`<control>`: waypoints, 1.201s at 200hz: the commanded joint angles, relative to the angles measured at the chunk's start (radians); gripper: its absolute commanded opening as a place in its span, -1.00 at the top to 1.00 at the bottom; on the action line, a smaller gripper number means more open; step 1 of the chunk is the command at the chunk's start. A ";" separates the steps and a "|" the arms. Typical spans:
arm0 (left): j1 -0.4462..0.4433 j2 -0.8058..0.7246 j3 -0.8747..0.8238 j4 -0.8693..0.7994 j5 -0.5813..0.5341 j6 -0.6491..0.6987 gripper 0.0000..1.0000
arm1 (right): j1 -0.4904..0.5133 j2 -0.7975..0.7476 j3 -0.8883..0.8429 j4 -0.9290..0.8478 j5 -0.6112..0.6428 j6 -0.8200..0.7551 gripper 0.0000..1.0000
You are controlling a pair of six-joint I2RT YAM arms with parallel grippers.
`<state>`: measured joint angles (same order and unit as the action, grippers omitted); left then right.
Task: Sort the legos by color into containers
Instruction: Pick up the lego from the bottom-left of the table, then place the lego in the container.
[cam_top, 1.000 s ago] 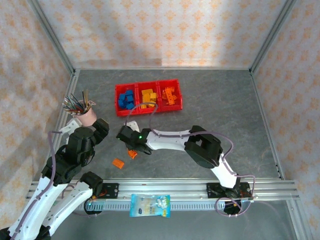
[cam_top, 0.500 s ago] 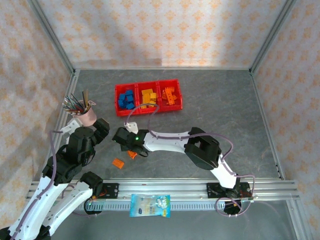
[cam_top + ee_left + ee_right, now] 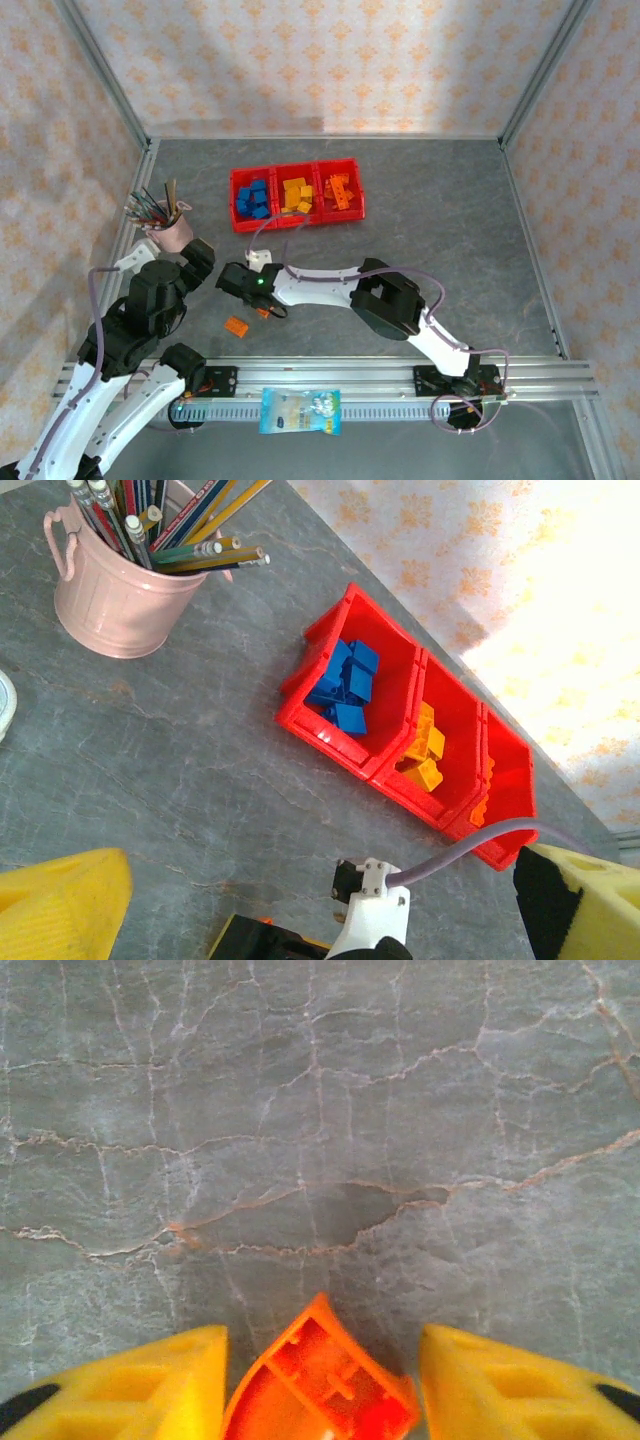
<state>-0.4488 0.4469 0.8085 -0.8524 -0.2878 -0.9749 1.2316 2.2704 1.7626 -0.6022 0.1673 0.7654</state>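
Three joined red containers [image 3: 298, 222] [image 3: 335, 742] stand at the back. They hold blue legos [image 3: 256, 198] [image 3: 345, 685], yellow-orange legos [image 3: 297, 193] [image 3: 425, 755] and orange legos [image 3: 340, 190]. My right gripper [image 3: 252, 296] [image 3: 320, 1360] is low over the table, closing on a curved orange brick [image 3: 315, 1385] [image 3: 263, 312] that lies tilted, hollow side up, touching both fingers. A second orange brick [image 3: 236, 325] lies loose just left of it. My left gripper [image 3: 200, 255] [image 3: 320, 910] hovers open and empty, with the right arm's wrist below it.
A pink cup of pens [image 3: 168, 225] [image 3: 120, 590] stands at the left, close to my left arm. A blue-and-white snack packet [image 3: 300, 411] lies on the front rail. Metal frame posts and patterned walls ring the grey table [image 3: 440, 220].
My right gripper has slid a little to the left, opened and is closing again around the curved orange brick. The left arm has shifted slightly; its jaws stay wide.
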 commanded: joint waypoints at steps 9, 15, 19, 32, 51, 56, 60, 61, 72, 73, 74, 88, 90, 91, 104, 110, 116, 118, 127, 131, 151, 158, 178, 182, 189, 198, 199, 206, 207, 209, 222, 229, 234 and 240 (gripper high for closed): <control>0.009 -0.002 -0.017 -0.016 0.022 0.014 -0.99 | 0.002 -0.011 -0.001 -0.010 0.052 -0.006 0.21; 0.009 0.001 -0.014 -0.015 0.024 0.015 -0.98 | 0.000 -0.024 -0.014 0.003 0.053 -0.010 0.25; 0.009 0.003 -0.014 -0.013 0.026 0.016 -0.98 | 0.000 -0.033 -0.023 0.013 0.054 -0.012 0.27; 0.009 0.006 -0.013 -0.007 0.029 0.019 -0.99 | -0.003 -0.054 -0.044 0.033 0.056 -0.015 0.30; 0.008 0.011 -0.014 0.003 0.037 0.019 -0.98 | -0.010 -0.081 -0.064 0.040 0.064 -0.020 0.33; 0.008 0.013 -0.014 0.005 0.038 0.020 -0.98 | -0.012 -0.094 -0.074 0.047 0.064 -0.020 0.34; 0.008 0.015 -0.015 0.008 0.040 0.021 -0.99 | -0.014 -0.104 -0.083 0.052 0.066 -0.020 0.34; 0.008 0.015 -0.015 0.008 0.040 0.021 -0.98 | -0.015 -0.107 -0.086 0.053 0.066 -0.020 0.34; 0.008 0.022 -0.013 0.012 0.043 0.021 -0.98 | -0.020 -0.141 -0.119 0.073 0.073 -0.020 0.35; 0.008 0.022 -0.013 0.013 0.043 0.022 -0.98 | -0.020 -0.144 -0.123 0.075 0.073 -0.020 0.35; 0.008 0.024 -0.012 0.014 0.043 0.023 -0.98 | -0.021 -0.147 -0.126 0.077 0.073 -0.020 0.35; 0.009 0.034 -0.007 0.023 0.046 0.028 -0.98 | -0.035 -0.188 -0.166 0.097 0.072 -0.020 0.35; 0.009 0.037 -0.007 0.026 0.046 0.028 -0.98 | -0.038 -0.193 -0.170 0.097 0.072 -0.021 0.34; 0.009 0.037 -0.006 0.028 0.047 0.029 -0.98 | -0.040 -0.196 -0.172 0.098 0.071 -0.020 0.35; 0.009 0.052 -0.008 0.048 0.056 0.036 -0.98 | -0.063 -0.231 -0.199 0.100 0.081 -0.028 0.35; 0.009 0.061 -0.006 0.059 0.063 0.040 -0.98 | -0.076 -0.250 -0.211 0.103 0.086 -0.037 0.35; 0.008 0.072 -0.009 0.074 0.071 0.045 -0.98 | -0.091 -0.269 -0.222 0.102 0.094 -0.044 0.35; 0.009 0.076 -0.008 0.078 0.075 0.046 -0.98 | -0.096 -0.276 -0.226 0.102 0.097 -0.047 0.35; 0.009 0.096 -0.012 0.105 0.088 0.051 -0.98 | -0.123 -0.305 -0.245 0.107 0.112 -0.066 0.34; 0.008 0.105 -0.015 0.118 0.094 0.054 -0.98 | -0.138 -0.317 -0.252 0.112 0.118 -0.076 0.33; 0.008 0.156 -0.029 0.198 0.132 0.069 -0.99 | -0.234 -0.373 -0.285 0.139 0.121 -0.144 0.33; 0.009 0.176 -0.033 0.221 0.141 0.074 -0.98 | -0.272 -0.384 -0.287 0.153 0.120 -0.178 0.33; 0.008 0.238 -0.037 0.287 0.165 0.089 -0.98 | -0.379 -0.374 -0.246 0.175 0.135 -0.281 0.33; 0.009 0.248 -0.039 0.301 0.166 0.092 -0.98 | -0.400 -0.364 -0.230 0.174 0.138 -0.296 0.33; 0.009 0.265 -0.043 0.331 0.172 0.098 -0.98 | -0.434 -0.346 -0.205 0.182 0.142 -0.322 0.33; 0.009 0.286 -0.047 0.374 0.184 0.103 -0.98 | -0.478 -0.322 -0.183 0.213 0.145 -0.358 0.33; 0.009 0.288 -0.048 0.379 0.185 0.103 -0.98 | -0.483 -0.319 -0.179 0.214 0.146 -0.360 0.33; 0.008 0.308 -0.049 0.412 0.195 0.108 -0.98 | -0.516 -0.292 -0.148 0.219 0.142 -0.372 0.33; 0.008 0.311 -0.049 0.416 0.197 0.109 -0.98 | -0.521 -0.289 -0.144 0.221 0.141 -0.375 0.33; 0.008 0.317 -0.047 0.424 0.199 0.109 -0.98 | -0.529 -0.281 -0.135 0.225 0.136 -0.382 0.33; 0.009 0.364 -0.037 0.463 0.206 0.117 -0.98 | -0.575 -0.226 -0.079 0.254 0.137 -0.421 0.33; 0.009 0.389 -0.025 0.476 0.209 0.119 -0.98 | -0.595 -0.187 -0.030 0.251 0.131 -0.441 0.33; 0.009 0.406 -0.018 0.486 0.214 0.123 -0.98 | -0.608 -0.158 0.011 0.243 0.117 -0.457 0.33; 0.009 0.424 -0.009 0.497 0.219 0.127 -0.98 | -0.616 -0.125 0.055 0.235 0.114 -0.471 0.33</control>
<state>-0.4488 0.8139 0.7712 -0.4706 -0.1028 -0.8864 0.6479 2.0312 1.6886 -0.3889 0.2707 0.4068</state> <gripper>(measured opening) 0.992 0.335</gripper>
